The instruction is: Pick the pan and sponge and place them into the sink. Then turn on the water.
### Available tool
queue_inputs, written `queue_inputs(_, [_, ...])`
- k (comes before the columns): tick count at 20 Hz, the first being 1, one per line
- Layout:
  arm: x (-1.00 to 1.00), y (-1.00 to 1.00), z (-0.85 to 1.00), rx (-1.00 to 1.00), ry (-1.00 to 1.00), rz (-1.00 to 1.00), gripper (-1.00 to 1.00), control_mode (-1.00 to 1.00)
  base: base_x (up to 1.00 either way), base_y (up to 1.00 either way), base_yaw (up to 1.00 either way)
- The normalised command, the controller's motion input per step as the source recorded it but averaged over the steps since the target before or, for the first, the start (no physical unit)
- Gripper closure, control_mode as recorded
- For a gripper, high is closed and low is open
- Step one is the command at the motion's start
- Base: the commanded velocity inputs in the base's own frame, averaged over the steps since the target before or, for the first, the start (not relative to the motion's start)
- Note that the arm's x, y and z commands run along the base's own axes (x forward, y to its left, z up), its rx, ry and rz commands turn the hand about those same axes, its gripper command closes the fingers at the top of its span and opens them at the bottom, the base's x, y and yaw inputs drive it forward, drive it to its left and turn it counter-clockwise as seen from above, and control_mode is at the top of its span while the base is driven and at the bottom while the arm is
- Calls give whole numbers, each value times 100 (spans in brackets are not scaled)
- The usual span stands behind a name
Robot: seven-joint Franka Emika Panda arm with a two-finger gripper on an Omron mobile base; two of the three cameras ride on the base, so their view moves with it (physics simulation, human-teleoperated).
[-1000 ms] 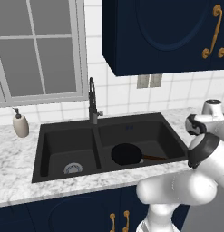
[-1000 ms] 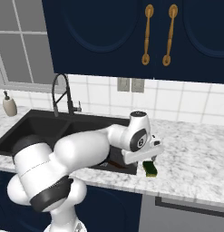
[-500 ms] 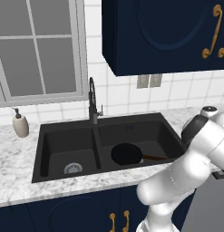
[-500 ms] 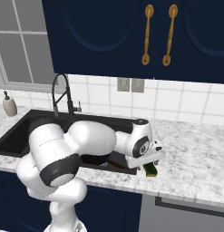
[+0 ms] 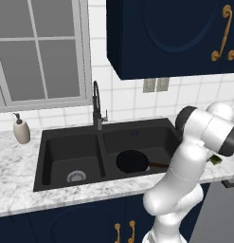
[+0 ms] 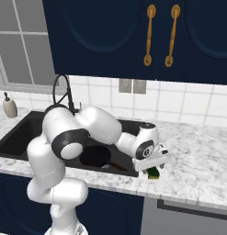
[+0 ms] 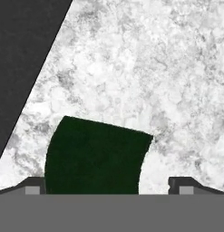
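Tool point(image 7: 106, 183) over one sponge point(image 7: 95, 156), apparently open

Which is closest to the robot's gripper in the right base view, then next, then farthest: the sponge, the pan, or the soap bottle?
1. The sponge, right under the gripper on the counter.
2. The pan, in the near sink basin beside it.
3. The soap bottle, far across by the window.
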Motion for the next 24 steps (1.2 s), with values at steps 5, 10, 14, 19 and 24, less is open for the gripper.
queue_inputs(5, [28,-22,-40,0,0,0,-100,-100,0,0,0])
queue_inputs(10, [-3,0,-76,0,0,-2,-100,-100,0,0,0])
queue_inputs(14, [-58,13,-82,0,0,-9,100,-100,0,0,0])
queue_inputs(19, [-100,27,-26,0,-29,-11,100,-100,0,0,0])
queue_inputs(24, [-79,91,24,0,-53,-3,100,-100,0,0,0])
